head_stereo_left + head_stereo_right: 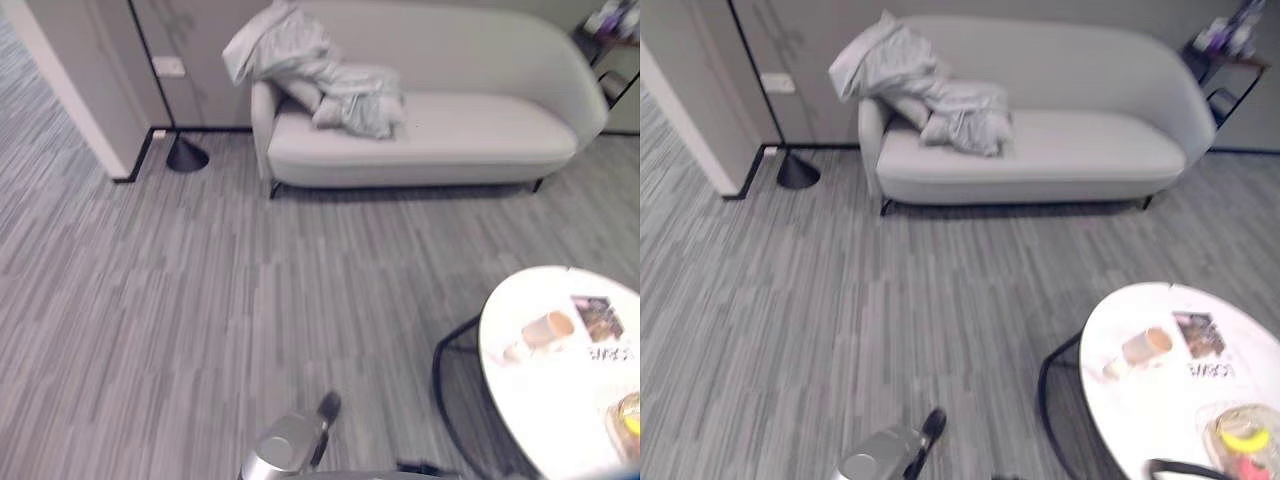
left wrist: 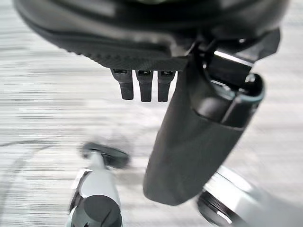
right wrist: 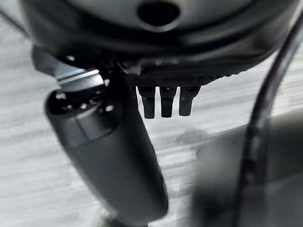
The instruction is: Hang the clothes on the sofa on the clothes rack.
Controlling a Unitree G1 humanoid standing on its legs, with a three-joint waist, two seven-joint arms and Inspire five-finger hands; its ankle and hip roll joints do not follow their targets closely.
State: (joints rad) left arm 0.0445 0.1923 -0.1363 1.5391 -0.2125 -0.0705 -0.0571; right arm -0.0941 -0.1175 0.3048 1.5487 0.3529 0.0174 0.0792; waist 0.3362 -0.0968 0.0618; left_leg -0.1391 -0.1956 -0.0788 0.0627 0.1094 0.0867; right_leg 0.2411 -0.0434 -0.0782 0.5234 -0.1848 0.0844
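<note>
Clothes [image 1: 318, 75] heaped on sofa [image 1: 470, 130], far ahead of both hands. Left hand [image 2: 199, 142] and right hand [image 3: 109, 156] hang relaxed, empty; neither clearly nearer.

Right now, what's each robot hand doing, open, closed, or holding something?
Left robot hand: open, fingers relaxed, holding nothing.
Right robot hand: open, fingers relaxed, holding nothing.

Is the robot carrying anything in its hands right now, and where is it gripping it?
Nothing is held. The left hand and right hand hang open over bare floor; the clothes lie on the sofa.
</note>
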